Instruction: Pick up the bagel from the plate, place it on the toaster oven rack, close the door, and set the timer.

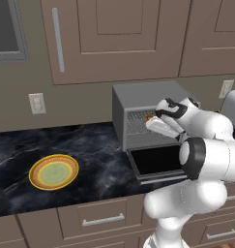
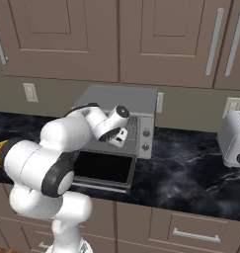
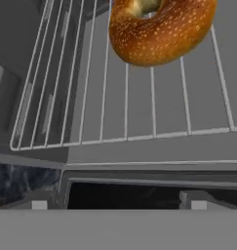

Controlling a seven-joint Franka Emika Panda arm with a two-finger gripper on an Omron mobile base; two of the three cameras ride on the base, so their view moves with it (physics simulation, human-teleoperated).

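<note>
Left base view: a grey boxy toaster oven (image 1: 138,104) stands on the black marbled counter (image 1: 85,145) under brown panelled cabinets (image 1: 114,38). Its dark glass door (image 1: 157,162) lies folded down flat. The round plate (image 1: 53,171), yellow-rimmed with a greenish centre, sits bare, well apart to the left. The gripper (image 1: 155,118) is at the oven mouth.

Right base view: the white arm reaches into the oven; a silver toaster (image 2: 233,139) stands to the right.

Hand view: the seeded golden-brown bagel (image 3: 161,31) lies on the thin-barred silver toaster oven rack (image 3: 125,97), free of the released, wide-spread fingers (image 3: 39,204).
</note>
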